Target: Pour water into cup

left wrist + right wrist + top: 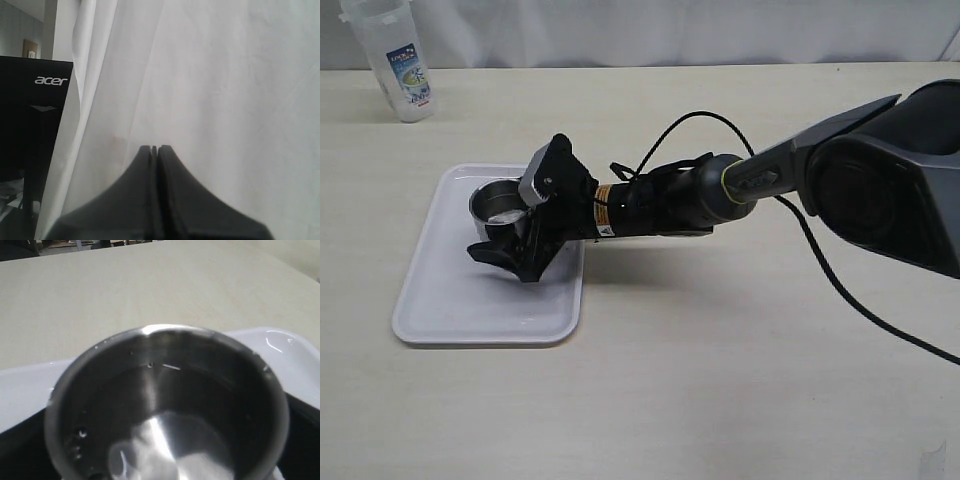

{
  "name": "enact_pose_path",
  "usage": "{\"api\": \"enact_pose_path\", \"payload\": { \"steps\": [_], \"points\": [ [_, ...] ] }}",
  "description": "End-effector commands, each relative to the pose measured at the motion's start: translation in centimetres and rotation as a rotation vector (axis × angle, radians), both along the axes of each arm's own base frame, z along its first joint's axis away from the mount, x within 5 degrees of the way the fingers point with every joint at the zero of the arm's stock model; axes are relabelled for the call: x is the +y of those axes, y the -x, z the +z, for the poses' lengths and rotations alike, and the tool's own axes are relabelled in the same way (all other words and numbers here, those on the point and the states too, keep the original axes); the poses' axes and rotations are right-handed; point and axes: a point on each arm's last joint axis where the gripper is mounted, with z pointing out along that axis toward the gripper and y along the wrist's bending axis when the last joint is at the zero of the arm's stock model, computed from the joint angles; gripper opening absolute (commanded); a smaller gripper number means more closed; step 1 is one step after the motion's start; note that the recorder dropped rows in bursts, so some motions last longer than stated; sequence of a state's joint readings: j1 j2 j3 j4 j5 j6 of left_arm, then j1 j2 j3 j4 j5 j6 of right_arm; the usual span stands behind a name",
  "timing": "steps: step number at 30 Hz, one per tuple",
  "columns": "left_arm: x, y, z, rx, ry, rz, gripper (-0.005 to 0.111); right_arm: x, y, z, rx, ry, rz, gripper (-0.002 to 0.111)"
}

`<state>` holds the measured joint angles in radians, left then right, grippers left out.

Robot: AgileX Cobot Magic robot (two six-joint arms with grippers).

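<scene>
The steel cup stands on the white tray at its far side. My right gripper reaches across from the right, its black fingers on either side of the cup's wall, wide open. In the right wrist view the cup fills the frame, its shiny inside shows droplets and reflections, and a dark finger shows at each side. The clear plastic jug with a blue-green label stands upright at the far left of the table. My left gripper is shut, empty, and faces a white curtain.
The right arm and its black cable stretch across the middle of the table. The tray's rim shows behind the cup in the right wrist view. A black Acer monitor is beside the curtain in the left wrist view.
</scene>
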<state>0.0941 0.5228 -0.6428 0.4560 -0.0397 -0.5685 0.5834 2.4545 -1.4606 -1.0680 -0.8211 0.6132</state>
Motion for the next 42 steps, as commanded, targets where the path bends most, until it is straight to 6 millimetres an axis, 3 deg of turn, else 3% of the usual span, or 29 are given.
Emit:
{"api": "enact_pose_path", "payload": {
  "steps": [1, 8, 12, 22, 27, 30, 38, 42],
  "points": [
    [0.0, 0.1, -0.1, 0.0, 0.016, -0.003, 0.0, 0.1, 0.0, 0.4, 0.004, -0.025, 0.001, 0.095],
    [0.0, 0.1, -0.1, 0.001, 0.014, -0.003, 0.0, 0.1, 0.0, 0.4, 0.004, -0.025, 0.0, 0.095],
    [0.0, 0.1, -0.1, 0.001, 0.014, -0.003, 0.0, 0.2, 0.0, 1.5, -0.018, -0.026, 0.02, 0.095],
    [0.1, 0.1, -0.2, 0.017, 0.017, 0.005, 0.0, 0.4, 0.1, 6.1, -0.033, -0.07, 0.035, 0.095],
    [0.1, 0.1, -0.3, 0.023, 0.018, 0.008, 0.0, 0.1, 0.8, 10.2, -0.024, -0.049, 0.071, 0.094],
    [0.1, 0.1, -0.3, 0.027, 0.019, 0.01, 0.0, -0.3, 0.9, 13.3, -0.021, -0.039, 0.028, 0.079],
    [0.3, 0.0, -0.8, 0.073, 0.053, 0.027, 0.0, -1.7, 3.0, 20.4, -0.07, 0.005, 0.056, 0.007],
    [0.4, 0.0, -1.0, 0.094, 0.073, 0.033, 0.0, -2.6, 4.0, 22.6, -0.05, 0.034, 0.048, 0.004]
  ]
}}
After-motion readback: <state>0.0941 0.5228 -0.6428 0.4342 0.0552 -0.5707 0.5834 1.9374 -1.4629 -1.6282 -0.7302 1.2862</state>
